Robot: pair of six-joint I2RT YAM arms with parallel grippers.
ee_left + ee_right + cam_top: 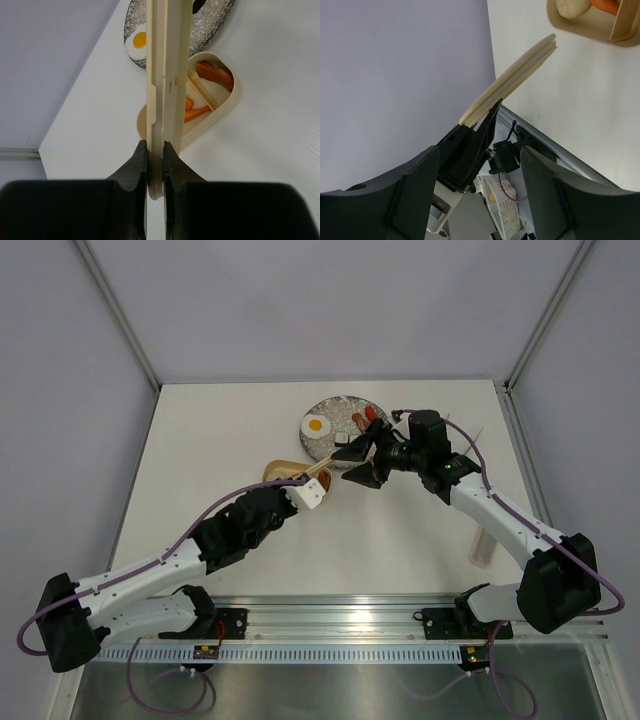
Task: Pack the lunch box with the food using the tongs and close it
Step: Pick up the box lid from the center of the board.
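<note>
The left claw (pixel 155 150) is clamped on the cream lid (pixel 167 60), held on edge over the lunch box (pixel 234 95) beside the plate (pixel 215 20). The right claw (pixel 358 465) stands wide and empty, near the lid's tip. Bare table (pixel 280 125) lies open on the right. The pale beige box is divided and holds a sausage (pixel 215 74) and a carrot (pixel 196 113).

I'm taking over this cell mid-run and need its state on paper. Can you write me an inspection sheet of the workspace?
Surface: white table; no damage seen.
Job's things: lunch box open, with sausage, carrot and beige ball inside; lid held edge-on above it; fried egg on the plate; tongs not made out.
Clutter: pale slim object by the right table edge, unidentified.
Grippers: left gripper jaws shut on the lid; right gripper jaws open, empty.
Cables: purple cable along each arm.
Surroundings: pale walls, metal frame posts.
</note>
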